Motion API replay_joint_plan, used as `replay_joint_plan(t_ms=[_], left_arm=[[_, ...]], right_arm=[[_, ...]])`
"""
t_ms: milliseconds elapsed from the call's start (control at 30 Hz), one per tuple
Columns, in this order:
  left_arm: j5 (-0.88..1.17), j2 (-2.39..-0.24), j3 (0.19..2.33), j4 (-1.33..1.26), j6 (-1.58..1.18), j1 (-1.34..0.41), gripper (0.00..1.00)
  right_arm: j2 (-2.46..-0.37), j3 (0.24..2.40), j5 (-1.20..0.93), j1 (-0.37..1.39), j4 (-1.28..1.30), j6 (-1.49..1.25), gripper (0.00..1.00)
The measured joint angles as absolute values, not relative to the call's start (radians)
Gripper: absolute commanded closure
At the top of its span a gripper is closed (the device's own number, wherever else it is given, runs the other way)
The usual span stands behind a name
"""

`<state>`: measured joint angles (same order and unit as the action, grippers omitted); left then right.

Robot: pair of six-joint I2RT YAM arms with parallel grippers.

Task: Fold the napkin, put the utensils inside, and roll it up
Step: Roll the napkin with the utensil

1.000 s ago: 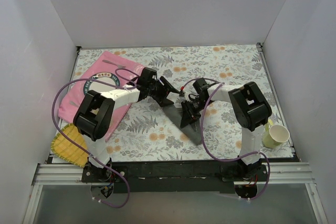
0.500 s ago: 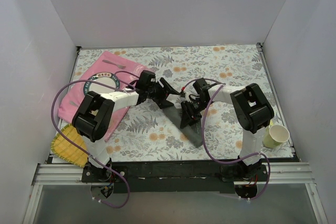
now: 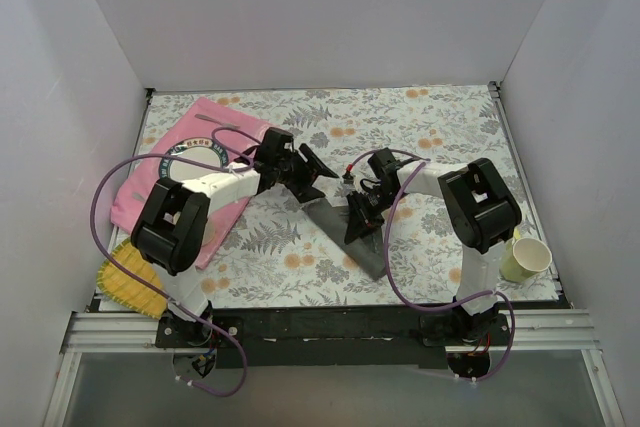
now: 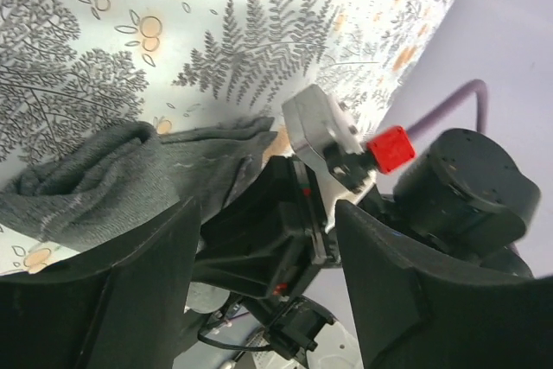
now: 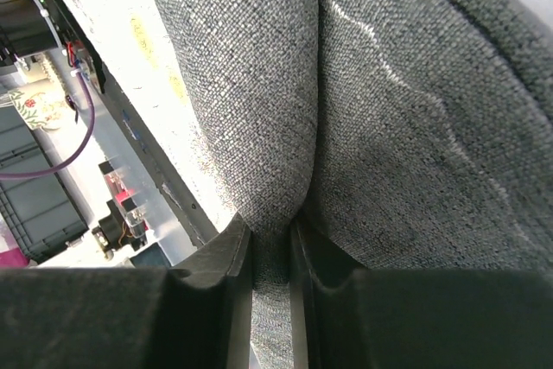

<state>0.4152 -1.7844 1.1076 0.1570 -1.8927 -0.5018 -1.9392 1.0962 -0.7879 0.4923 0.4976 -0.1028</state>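
both grippers sit at the napkin (image 3: pixel 370 250), a dark bunched strip lying slantwise on the flowered table (image 3: pixel 440 117); the right gripper (image 3: pixel 358 219) is clenched on a fold of it, the left gripper (image 3: pixel 316 169) spread wide just past its far end, holding nothing

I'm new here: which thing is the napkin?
Find the flowery table; near its middle lies a narrow cloth, the napkin, pinched by the right claw. It is dark grey, while the pink cloth sits far left.
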Motion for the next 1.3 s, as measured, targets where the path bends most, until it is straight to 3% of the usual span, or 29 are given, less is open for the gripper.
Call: replay_joint_plan(t_ms=[200, 400, 600, 867, 1100, 1300], left_arm=[[0.431, -1.748, 1.061, 0.148, -1.909, -0.509, 0.45], [0.455, -1.745, 0.969, 0.128, -1.935, -0.540, 0.49], [0.456, -1.766, 0.967, 0.118, -1.929, -0.545, 0.49], [0.460, -1.799, 0.996, 0.123, -1.923, -0.543, 0.49], [0.461, -1.802, 1.001, 0.136, -1.923, -0.541, 0.49], [0.461, -1.813, 1.029, 0.159, -1.922, -0.540, 0.49]], right_arm=[[-1.939, 1.096, -0.787, 0.492, 0.498, -0.102, 0.73], [-1.935, 1.100, -0.781, 0.493, 0.508, -0.102, 0.47], [-1.866, 1.122, -0.658, 0.498, 0.571, -0.074, 0.36], [-1.698, 1.026, -0.471, 0.500, 0.620, -0.040, 0.34], [-1.605, 0.891, -0.431, 0.502, 0.587, -0.058, 0.40], [-1.583, 0.879, -0.374, 0.516, 0.585, -0.072, 0.37]])
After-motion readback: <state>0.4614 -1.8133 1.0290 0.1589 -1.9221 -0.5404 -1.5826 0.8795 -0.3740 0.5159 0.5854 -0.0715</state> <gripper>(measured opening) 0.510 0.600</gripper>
